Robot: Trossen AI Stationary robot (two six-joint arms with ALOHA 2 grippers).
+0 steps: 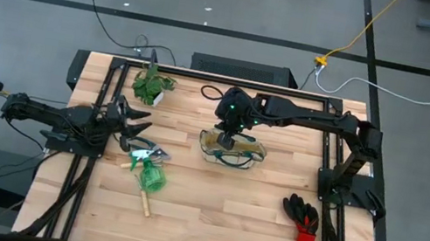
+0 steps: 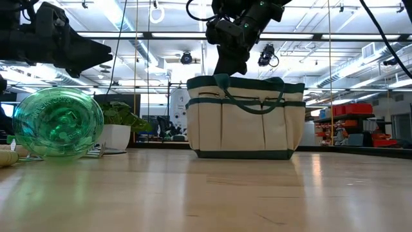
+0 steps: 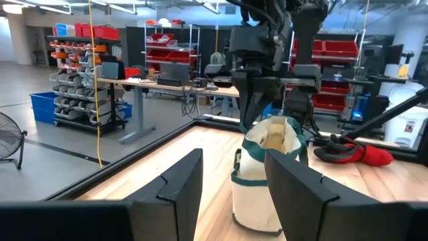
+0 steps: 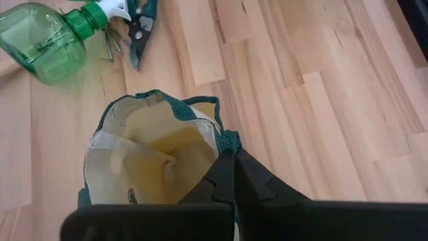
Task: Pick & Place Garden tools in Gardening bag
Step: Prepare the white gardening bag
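Observation:
The cream gardening bag (image 1: pixel 232 150) with green trim stands upright on its base in the middle of the table, mouth open. My right gripper (image 4: pixel 234 159) is above it, shut on its rim. My left gripper (image 1: pixel 141 128) hovers open at the table's left, level and facing the bag (image 3: pixel 267 181), with nothing between its fingers (image 3: pixel 180 187). Just in front of it lie the green-and-white pruning shears (image 1: pixel 147 153), a green spray bottle (image 1: pixel 153 178) on its side, and a wooden-handled tool (image 1: pixel 145 206). The black-and-red gloves (image 1: pixel 303 216) lie near the right edge. My right gripper pinches the bag's green-trimmed top rim (image 4: pixel 229 142) between its two shut fingers, on the far long side of the mouth, left of its middle. The fingers slant steeply down from above. The bag (image 2: pixel 244 116) stays upright with its base on the table.
A small potted plant (image 1: pixel 152 87) stands at the far left of the table. The black frame rails (image 1: pixel 223 76) run along the table's edges. Bare wood lies between the bag and the near edge.

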